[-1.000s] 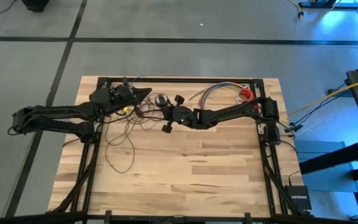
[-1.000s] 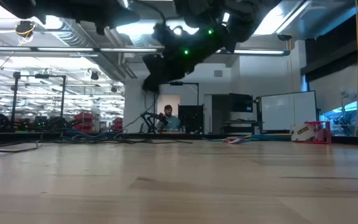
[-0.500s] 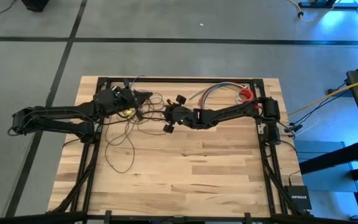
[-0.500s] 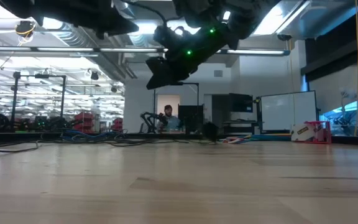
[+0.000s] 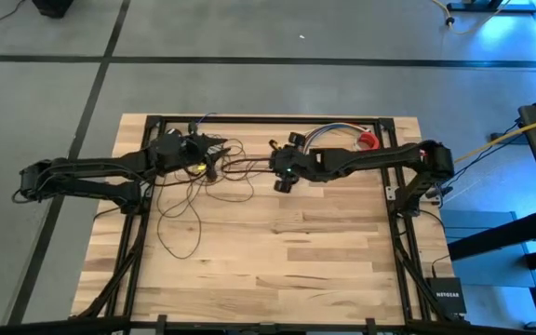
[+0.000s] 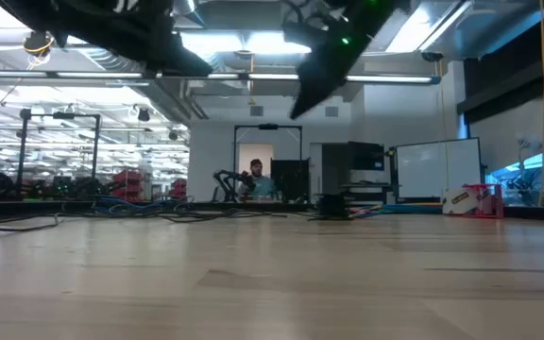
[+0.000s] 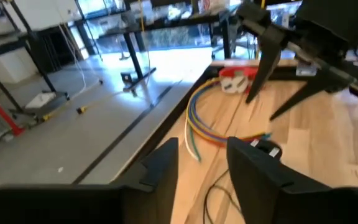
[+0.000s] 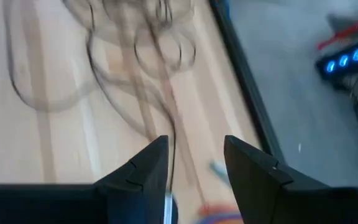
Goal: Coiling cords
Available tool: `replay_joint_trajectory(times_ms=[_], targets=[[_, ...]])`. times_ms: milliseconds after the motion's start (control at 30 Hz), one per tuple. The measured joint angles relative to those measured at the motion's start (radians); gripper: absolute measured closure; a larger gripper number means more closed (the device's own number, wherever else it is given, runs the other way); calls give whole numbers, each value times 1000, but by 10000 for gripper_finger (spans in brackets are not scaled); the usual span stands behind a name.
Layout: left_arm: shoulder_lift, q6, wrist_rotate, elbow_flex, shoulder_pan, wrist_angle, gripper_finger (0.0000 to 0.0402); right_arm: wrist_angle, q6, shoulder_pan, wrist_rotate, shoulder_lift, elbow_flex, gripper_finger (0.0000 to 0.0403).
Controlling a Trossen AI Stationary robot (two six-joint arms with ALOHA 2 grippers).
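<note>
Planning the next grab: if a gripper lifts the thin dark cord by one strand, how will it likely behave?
The cords lie in loose, uneven loops on the table, so they are probably floppy: a lifted strand would likely sag and drag neighbouring loops. So thin, they look light, and may slip between fingers. Tangling seems likely where loops overlap.

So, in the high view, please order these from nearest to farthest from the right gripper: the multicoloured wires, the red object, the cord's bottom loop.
From the right gripper:
1. Multicoloured wires, just beyond it near the far edge.
2. Red object, farther along on the right.
3. Cord's bottom loop, on the left side toward the near edge, clearly farthest.
</note>
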Motion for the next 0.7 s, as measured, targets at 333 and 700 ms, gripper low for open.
replay_joint_trajectory(times_ms=[333, 700], targets=[[124, 20, 0, 0, 38, 10, 253, 64, 17, -42, -112, -117, -381, 242], [268, 107, 0, 0, 47, 127, 256, 481, -180, 29, 56, -98, -638, 242]])
